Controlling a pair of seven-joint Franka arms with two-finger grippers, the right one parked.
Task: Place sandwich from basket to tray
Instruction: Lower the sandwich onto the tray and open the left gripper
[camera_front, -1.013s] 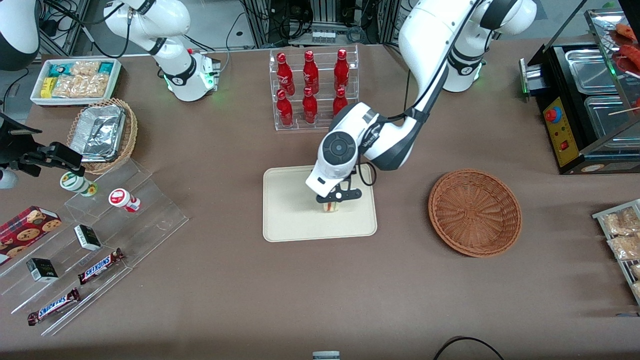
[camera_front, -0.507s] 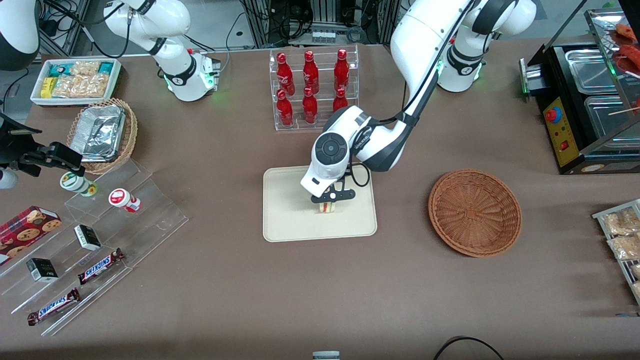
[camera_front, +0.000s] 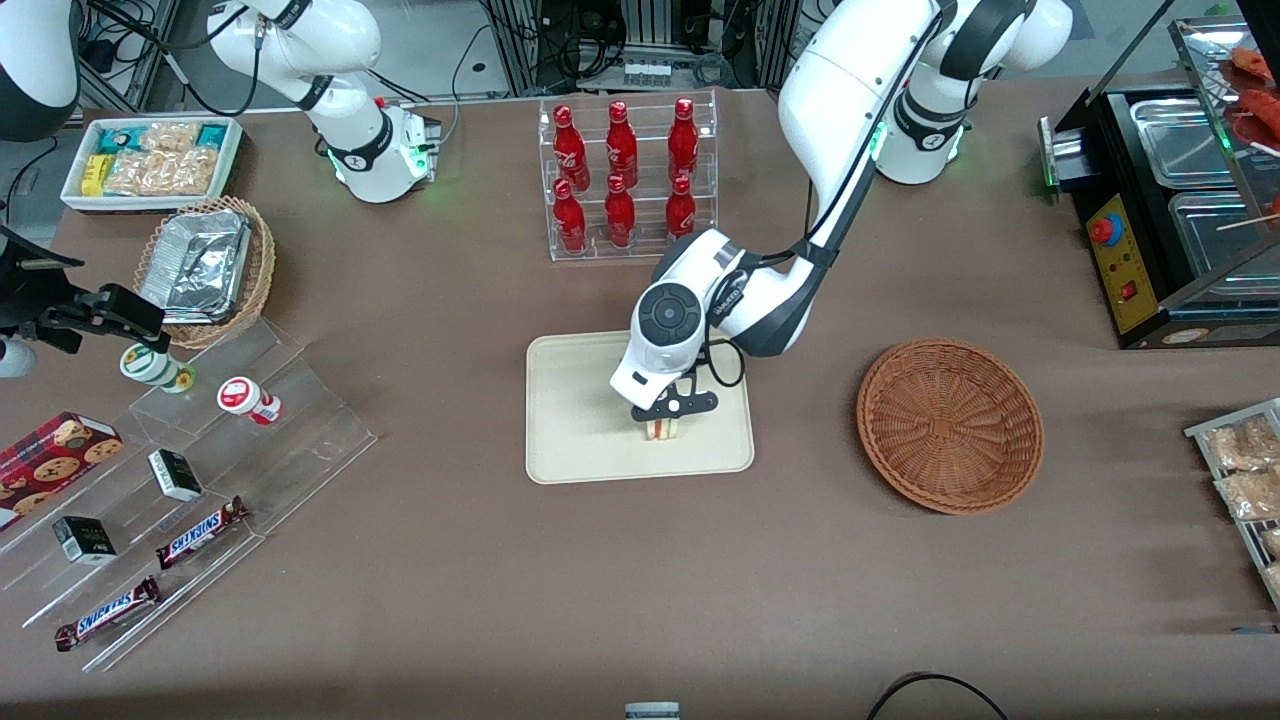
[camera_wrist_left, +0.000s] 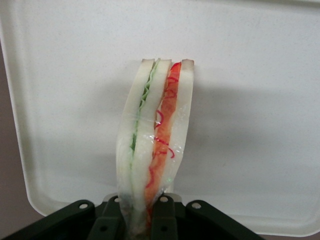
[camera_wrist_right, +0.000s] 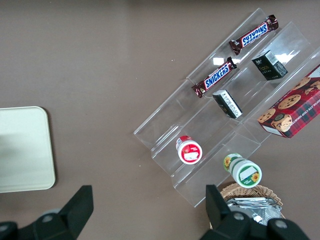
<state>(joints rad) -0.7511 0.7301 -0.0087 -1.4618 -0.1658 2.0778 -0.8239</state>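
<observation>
My left gripper (camera_front: 664, 413) hangs over the cream tray (camera_front: 570, 440), shut on the wrapped sandwich (camera_front: 663, 430). In the left wrist view the sandwich (camera_wrist_left: 155, 135) stands on edge, green and red filling showing between pale bread, with its narrow end pinched between my black fingers (camera_wrist_left: 164, 220) of the gripper (camera_wrist_left: 139, 222). The tray's pale surface (camera_wrist_left: 250, 100) lies right under it; whether the sandwich touches it I cannot tell. The reddish-brown wicker basket (camera_front: 950, 425) sits empty on the table beside the tray, toward the working arm's end.
A clear rack of red bottles (camera_front: 625, 175) stands farther from the front camera than the tray. Toward the parked arm's end are a tan basket with foil trays (camera_front: 205, 265), a white snack bin (camera_front: 150, 160) and clear steps with candy bars (camera_front: 200, 530). A black food warmer (camera_front: 1170, 210) stands at the working arm's end.
The gripper with the sandwich has shifted slightly nearer the front camera over the tray and lowered a little. It stays shut on the sandwich.
</observation>
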